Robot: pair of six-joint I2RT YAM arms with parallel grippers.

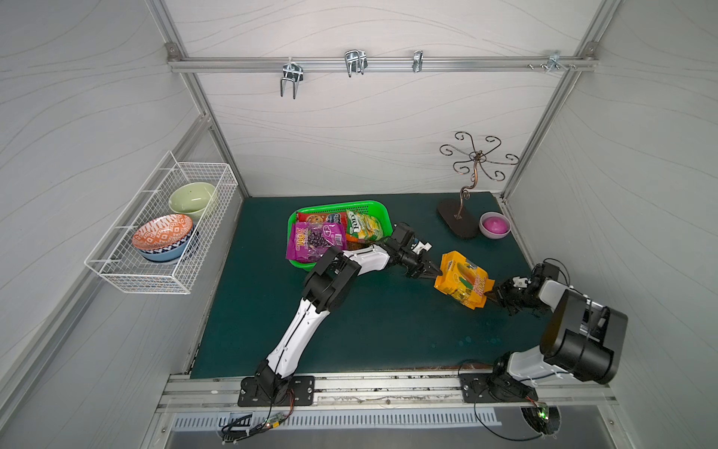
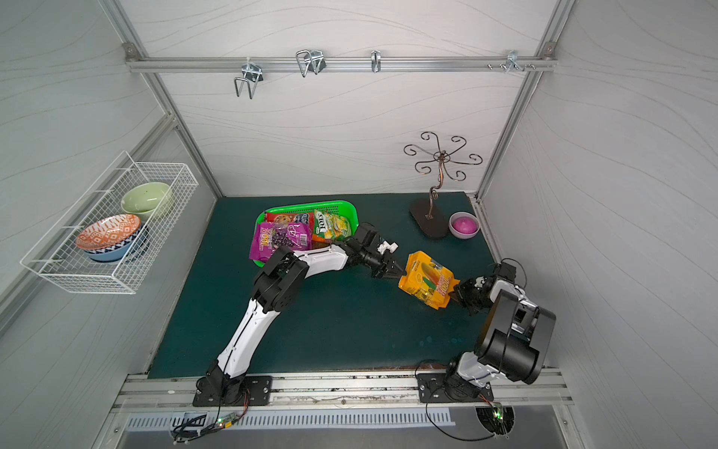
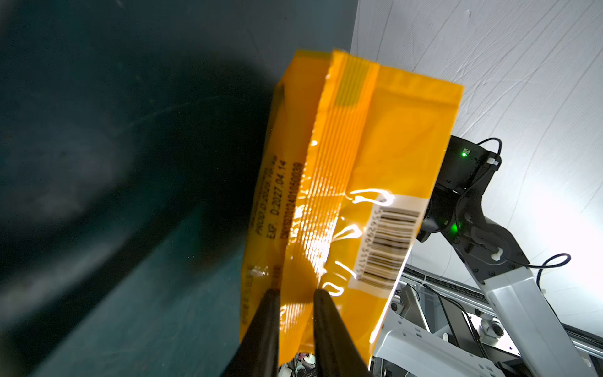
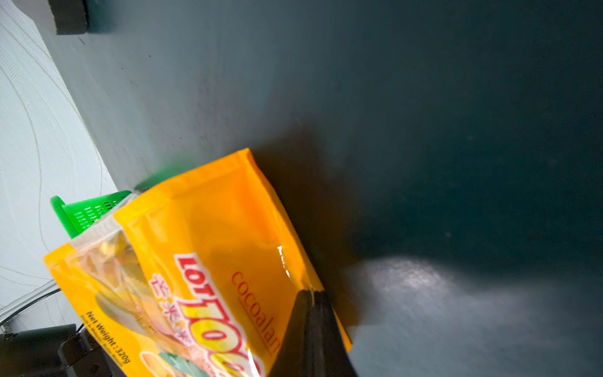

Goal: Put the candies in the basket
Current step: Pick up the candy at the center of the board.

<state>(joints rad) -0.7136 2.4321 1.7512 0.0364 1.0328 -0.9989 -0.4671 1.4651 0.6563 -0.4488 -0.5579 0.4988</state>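
Observation:
A yellow-orange candy bag (image 1: 462,283) (image 2: 427,280) hangs above the dark green mat, right of centre, held from both sides. My left gripper (image 1: 436,274) (image 3: 295,292) is shut on a fold at the bag's back seam (image 3: 359,163). My right gripper (image 1: 492,293) (image 4: 311,293) is shut on the opposite corner of the bag (image 4: 212,261). The green basket (image 1: 349,205) (image 2: 318,205) (image 4: 88,212) sits at the back left of the mat. It holds a purple bag (image 1: 314,241), a red bag (image 1: 314,217) and a green-yellow bag (image 1: 365,227).
A white wire basket (image 1: 163,229) with bowls hangs on the left wall. A curly metal stand (image 1: 460,217) and a pink bowl (image 1: 494,225) occupy the back right corner. Hooks hang from the rail on the back wall.

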